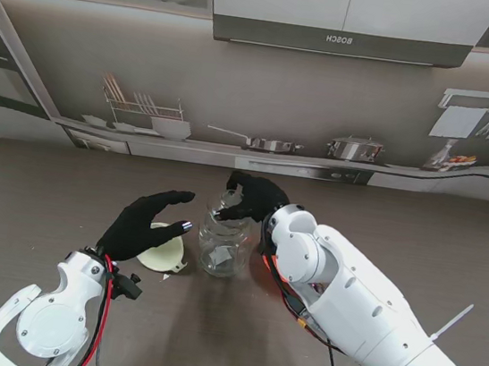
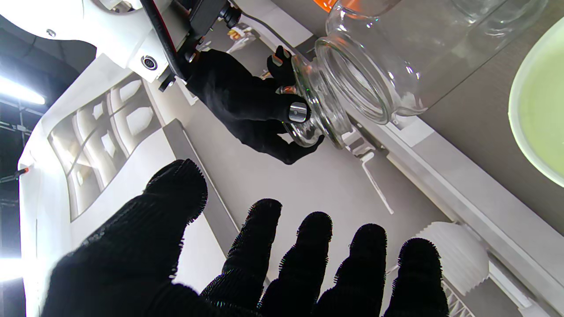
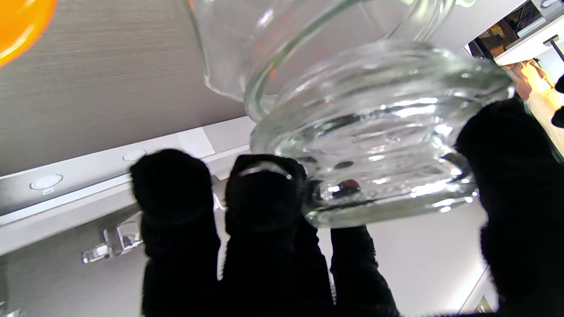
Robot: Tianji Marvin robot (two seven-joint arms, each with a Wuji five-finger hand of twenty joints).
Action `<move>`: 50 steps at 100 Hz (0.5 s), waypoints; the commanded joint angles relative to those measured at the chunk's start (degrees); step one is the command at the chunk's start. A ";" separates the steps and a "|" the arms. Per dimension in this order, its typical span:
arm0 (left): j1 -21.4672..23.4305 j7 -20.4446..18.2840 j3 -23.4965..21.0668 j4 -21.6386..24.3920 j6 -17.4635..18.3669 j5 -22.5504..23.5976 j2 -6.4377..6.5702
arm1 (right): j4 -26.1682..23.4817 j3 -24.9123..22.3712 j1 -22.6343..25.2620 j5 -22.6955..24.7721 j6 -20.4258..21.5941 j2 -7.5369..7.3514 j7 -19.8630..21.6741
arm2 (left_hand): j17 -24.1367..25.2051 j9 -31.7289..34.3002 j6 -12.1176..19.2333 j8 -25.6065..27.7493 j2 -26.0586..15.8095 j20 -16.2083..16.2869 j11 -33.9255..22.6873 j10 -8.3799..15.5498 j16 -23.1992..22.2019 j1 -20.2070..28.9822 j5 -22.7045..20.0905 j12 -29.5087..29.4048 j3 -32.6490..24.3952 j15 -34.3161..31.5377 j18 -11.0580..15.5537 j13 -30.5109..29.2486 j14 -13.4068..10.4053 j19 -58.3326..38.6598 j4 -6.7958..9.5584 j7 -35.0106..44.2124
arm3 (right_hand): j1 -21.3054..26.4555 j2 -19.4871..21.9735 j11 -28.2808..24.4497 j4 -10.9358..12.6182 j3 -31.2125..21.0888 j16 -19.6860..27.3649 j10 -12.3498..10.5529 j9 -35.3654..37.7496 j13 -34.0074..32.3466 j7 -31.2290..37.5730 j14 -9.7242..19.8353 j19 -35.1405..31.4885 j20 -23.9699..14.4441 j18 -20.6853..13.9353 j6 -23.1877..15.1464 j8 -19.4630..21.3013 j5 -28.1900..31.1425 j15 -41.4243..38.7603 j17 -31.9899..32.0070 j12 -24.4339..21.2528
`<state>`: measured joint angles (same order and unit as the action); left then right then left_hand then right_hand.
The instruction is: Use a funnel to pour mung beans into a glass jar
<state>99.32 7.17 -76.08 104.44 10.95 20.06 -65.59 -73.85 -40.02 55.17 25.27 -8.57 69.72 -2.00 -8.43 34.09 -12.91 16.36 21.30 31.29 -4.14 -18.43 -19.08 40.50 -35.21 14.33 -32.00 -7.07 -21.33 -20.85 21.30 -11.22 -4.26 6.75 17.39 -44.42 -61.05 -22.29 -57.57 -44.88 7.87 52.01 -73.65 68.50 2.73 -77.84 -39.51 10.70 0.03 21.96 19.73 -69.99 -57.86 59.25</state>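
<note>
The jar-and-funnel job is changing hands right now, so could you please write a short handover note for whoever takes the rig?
Right hand: fingers closed on the glass lid, at the mouth of the glass jar.
Left hand: open, holding nothing, hovering over the funnel.
Funnel lies on the table, left of the jar, apart from it.
Done: lid gripped; whether it is fully clear of the jar is hard to tell.
Left: set the lid aside, seat the funnel, pour. No beans visible in the jar.

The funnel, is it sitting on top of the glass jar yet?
No, the funnel lies on the table left of the glass jar, under the open left hand.
</note>
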 commanded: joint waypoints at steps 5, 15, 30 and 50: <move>0.08 -1.12 0.08 0.15 -0.18 -0.27 -0.11 | -1.92 -1.22 0.63 -0.06 -0.59 -0.01 0.64 | -0.09 0.67 0.06 0.25 -1.35 0.74 0.14 0.10 -0.64 -1.03 -0.21 0.49 0.76 -0.21 0.09 0.45 0.02 -0.39 1.73 -0.10 | 18.42 7.41 -3.98 5.73 -14.02 -1.08 -9.95 4.27 -2.02 15.99 2.24 -2.53 0.13 0.43 -3.18 1.71 7.14 -1.42 -1.28 -0.64; 0.04 -1.13 0.10 0.10 -0.14 -0.24 -0.10 | -3.24 -2.93 1.71 0.49 -0.83 -0.62 0.97 | -0.13 0.69 0.12 0.27 -1.35 0.74 0.14 0.18 -0.64 -1.05 -0.42 0.49 0.74 -0.23 0.09 0.38 -0.02 -0.40 1.74 -0.02 | 18.46 7.39 -4.01 5.79 -13.96 -1.08 -9.94 4.28 -2.03 15.99 2.02 -2.55 0.11 0.43 -3.18 1.71 7.14 -1.47 -1.33 -0.64; -0.09 -1.16 0.23 0.00 -0.21 -0.32 -0.11 | -5.98 -6.91 4.29 2.20 -1.19 -2.06 2.23 | -0.10 0.63 0.14 0.26 -1.37 0.74 0.16 0.18 -0.63 -1.04 -0.38 0.48 0.73 -0.20 0.08 0.47 -0.06 -0.39 1.73 -0.04 | 18.49 7.31 -4.03 5.83 -13.98 -1.09 -9.83 4.33 -2.04 15.99 2.13 -2.57 0.10 0.39 -3.18 1.71 7.14 -1.53 -1.34 -0.64; -0.34 -1.38 0.46 -0.19 -0.27 -0.46 -0.08 | -10.16 -14.20 9.15 5.66 -1.10 -4.37 5.21 | -0.06 0.63 0.07 0.22 -1.37 0.73 0.15 0.16 -0.63 -1.02 -0.15 0.48 0.74 -0.20 0.08 0.47 -0.01 -0.37 1.73 -0.13 | 18.62 7.18 -4.02 5.98 -14.04 -1.14 -9.70 4.38 -2.03 15.99 1.95 -2.58 0.09 0.59 -3.18 1.71 7.14 -1.77 -1.33 -0.61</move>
<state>99.03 6.96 -75.72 104.32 10.86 19.83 -65.57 -82.67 -52.37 62.87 30.09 -9.58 66.99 2.05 -8.43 34.09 -12.91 16.36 21.30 31.29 -4.14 -18.43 -19.08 40.50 -35.21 14.34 -32.00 -7.07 -21.34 -20.85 21.30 -11.22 -4.26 6.75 17.39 -44.42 -61.03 -22.29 -57.57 -44.88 7.92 52.04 -73.65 68.50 2.73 -77.84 -39.51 10.70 0.07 21.96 19.76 -70.46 -57.87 59.25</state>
